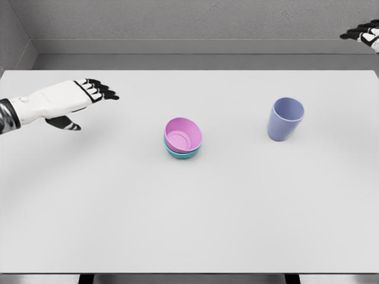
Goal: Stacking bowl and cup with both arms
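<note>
A pink bowl (183, 135) already sits nested in a teal bowl (180, 152) at table centre. The blue cup (285, 119) stands apart at three o'clock, unstacked. Left hand (83, 97), fingers spread, empty, at nine o'clock; right hand (362, 34) at two o'clock, grip unclear.

two bowls (183, 137), one cup (285, 118), two hands (65, 102)

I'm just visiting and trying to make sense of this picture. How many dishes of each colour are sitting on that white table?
Pink bowl: 1, nested in the teal one
Teal bowl: 1, underneath, only its rim showing
Lavender-blue cup: 1, upright, apart to the right of the bowls
Total: 3 dishes on the table
</note>
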